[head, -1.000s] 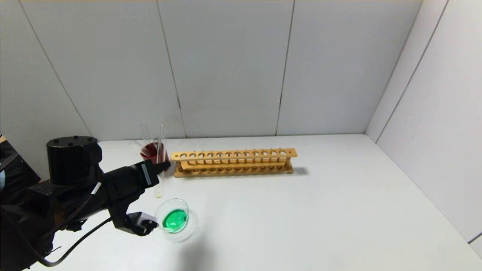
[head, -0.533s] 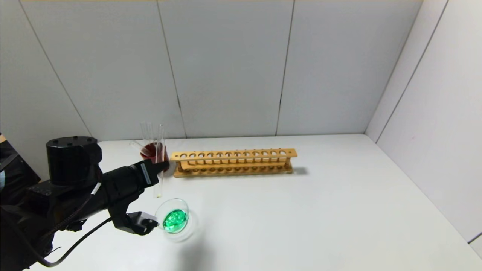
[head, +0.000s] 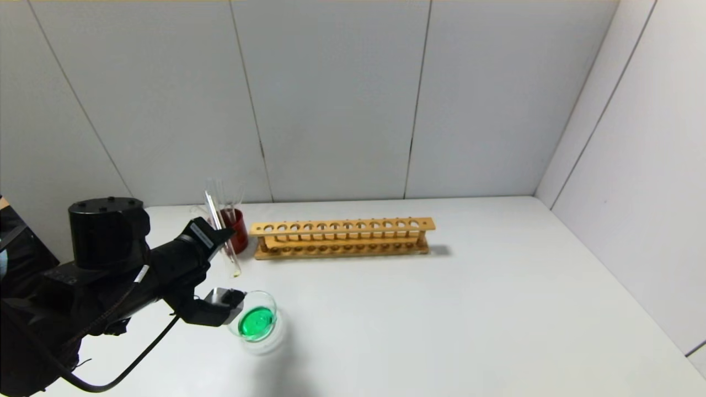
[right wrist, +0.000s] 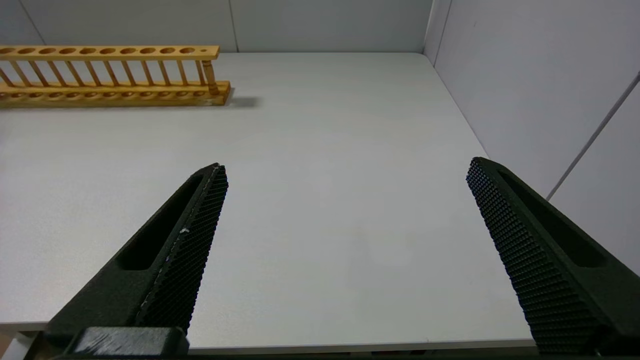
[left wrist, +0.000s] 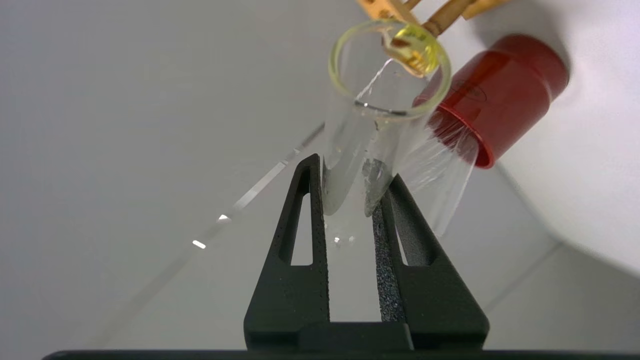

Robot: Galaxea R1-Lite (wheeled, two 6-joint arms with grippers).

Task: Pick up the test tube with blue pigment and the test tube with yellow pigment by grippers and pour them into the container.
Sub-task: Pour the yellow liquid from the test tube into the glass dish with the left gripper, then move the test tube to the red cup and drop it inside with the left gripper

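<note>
Left gripper (head: 220,234) clamped on the yellow tube (left wrist: 372,125), tilted, held above the table (head: 441,309) just beside the red cup (head: 238,229) (a trace of yellow at its bottom end). Dish (head: 256,322) nearer the robot, green liquid inside. Rack (head: 342,237) beside the cup. Right gripper (right wrist: 345,175) spread wide, hanging over bare table.

Open table (head: 441,309) right of the dish (head: 257,321); rack (head: 342,238) and red cup (head: 236,229) (holding tubes) behind.
</note>
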